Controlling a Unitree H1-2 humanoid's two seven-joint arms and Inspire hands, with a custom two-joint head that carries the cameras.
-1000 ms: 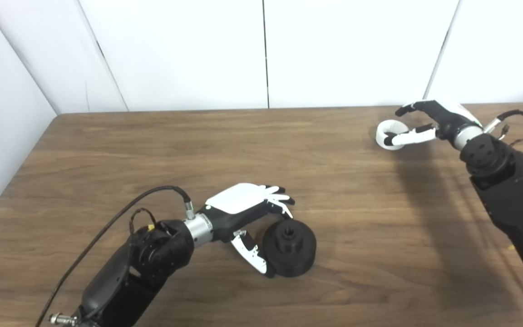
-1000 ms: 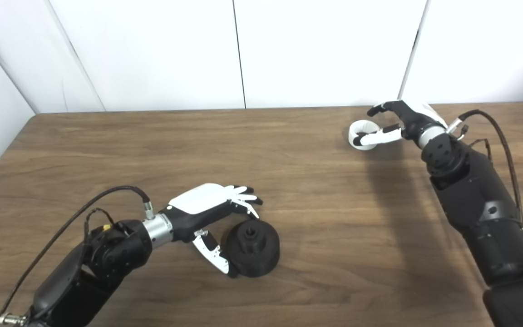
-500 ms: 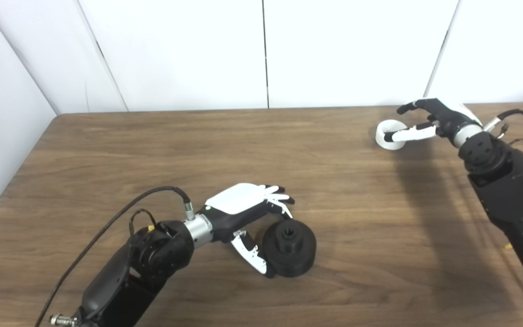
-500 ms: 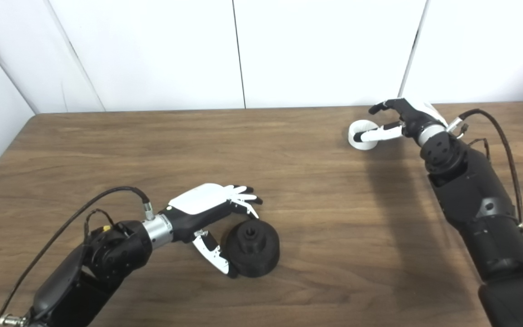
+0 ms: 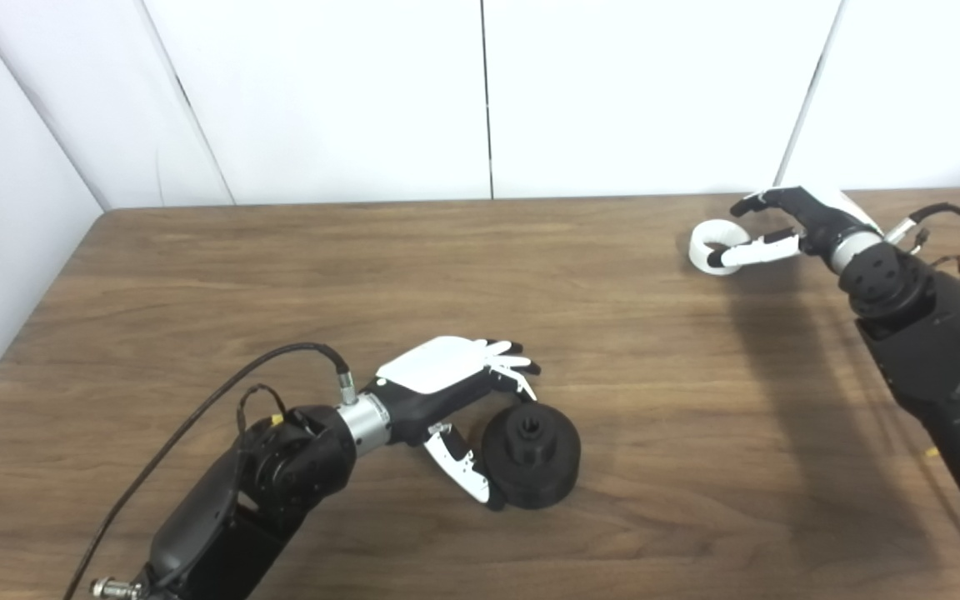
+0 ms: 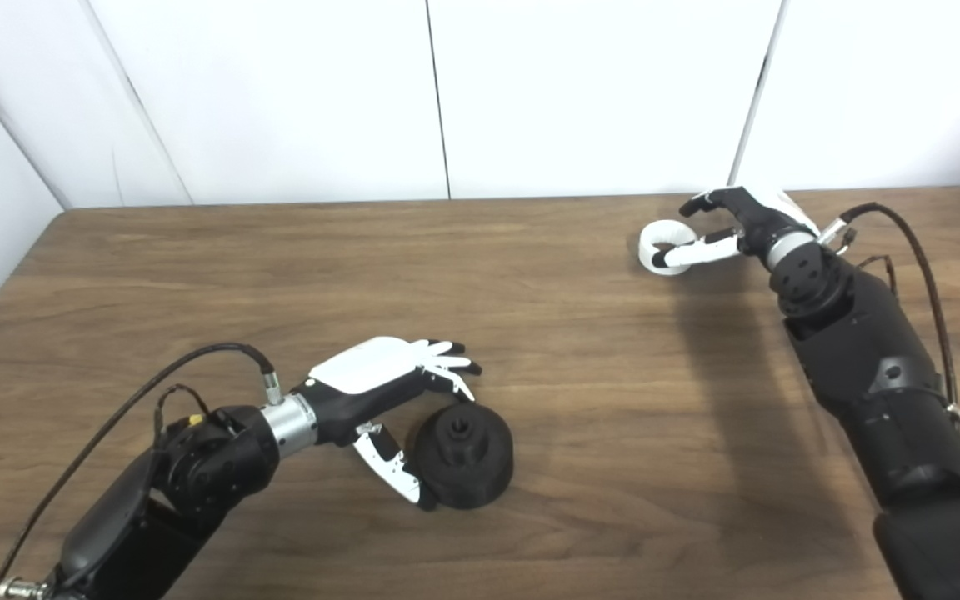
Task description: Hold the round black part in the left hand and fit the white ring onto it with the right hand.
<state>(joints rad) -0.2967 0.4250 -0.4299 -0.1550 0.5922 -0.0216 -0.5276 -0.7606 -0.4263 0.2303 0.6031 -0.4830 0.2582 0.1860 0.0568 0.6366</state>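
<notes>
The white ring point(image 5: 715, 247) looks light and stiff; the spread right hand point(image 5: 788, 225) should pinch its rim, far from the black part point(image 5: 532, 454) which the open left hand point(image 5: 455, 392) brackets.

Bright, even light from above; the right arm point(image 5: 938, 350) throws a soft shadow on the table point(image 5: 297, 275); pictures slightly soft.

We saw our left hand point(image 5: 455, 392) cupped around the round black part point(image 5: 532, 455) on the surface point(image 5: 363, 267), our right hand point(image 5: 788, 225) open just above the white ring point(image 5: 712, 247).
</notes>
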